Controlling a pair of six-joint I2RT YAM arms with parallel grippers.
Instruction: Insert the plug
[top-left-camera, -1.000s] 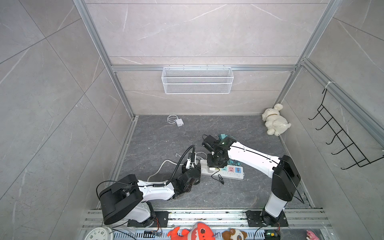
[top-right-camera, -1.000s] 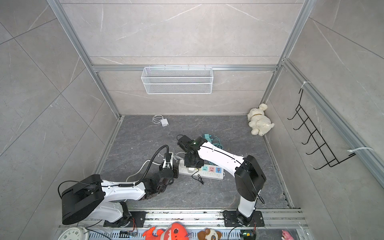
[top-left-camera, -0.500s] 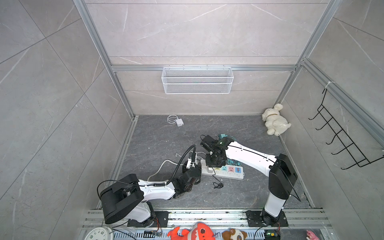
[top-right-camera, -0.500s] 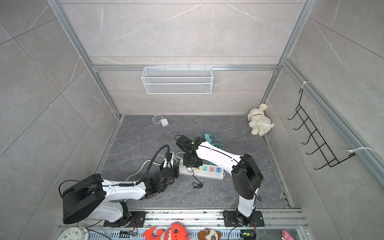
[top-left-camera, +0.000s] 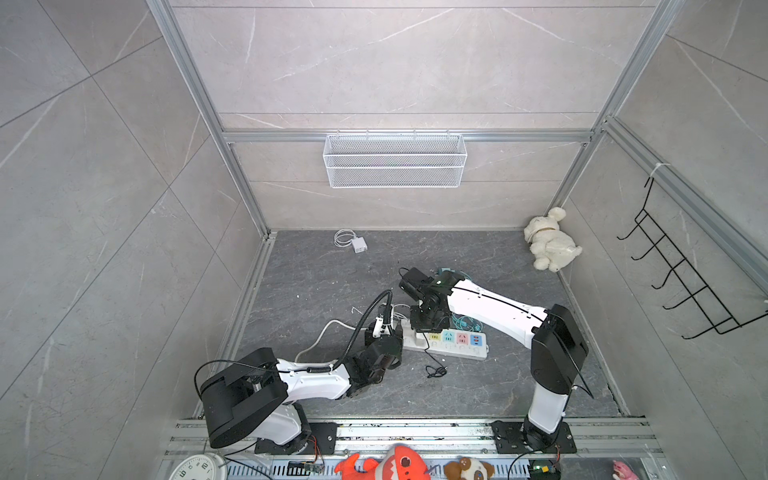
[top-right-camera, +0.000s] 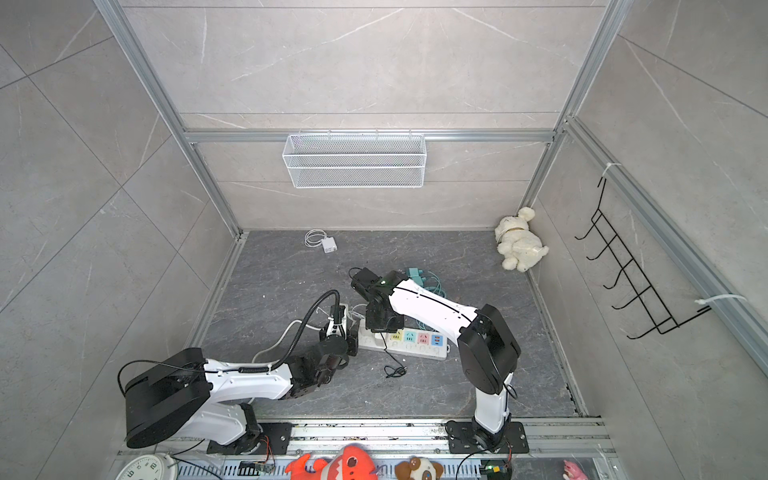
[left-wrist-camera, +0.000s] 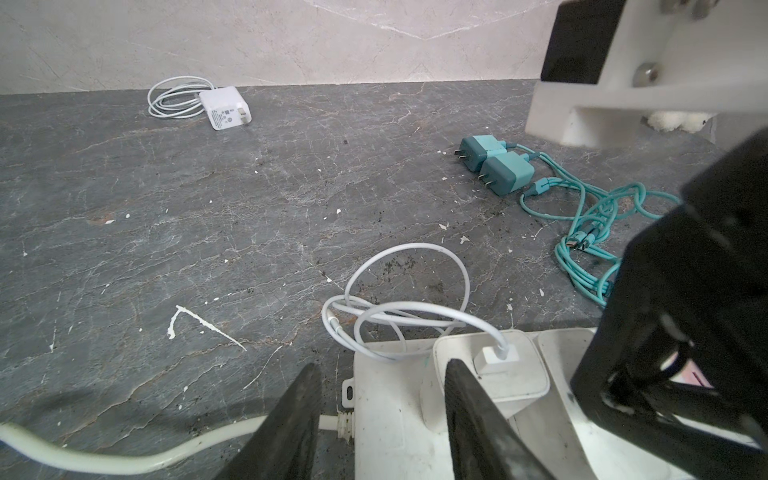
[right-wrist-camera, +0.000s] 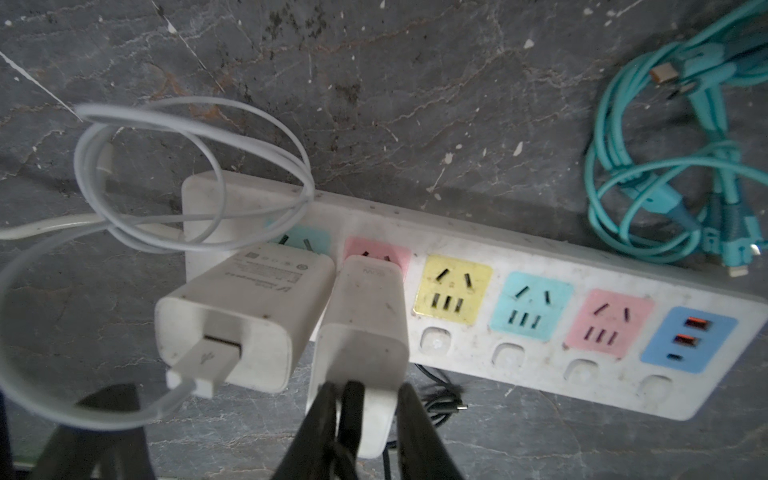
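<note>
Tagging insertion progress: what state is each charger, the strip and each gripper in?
Tall white charger block: in pink socket, depth unclear.
Right gripper: shut on it.
White cube charger with USB cable: plugged in.
White power strip, coloured sockets: flat; three sockets free.
Left gripper: open, astride strip's end.
Two teal chargers: unplugged.
White charger by back wall: unplugged.

- The space is being enclosed by grey marbled tile walls (top-left-camera: 395, 62) and aluminium framing (top-left-camera: 205, 112)
- A dark veined stone floor (top-left-camera: 316, 282) is being lit softly and evenly
- A white wire basket (top-left-camera: 395, 162) is being carried on the back wall
- A black hook rack (top-left-camera: 685, 268) is being held on the right-hand wall
</note>
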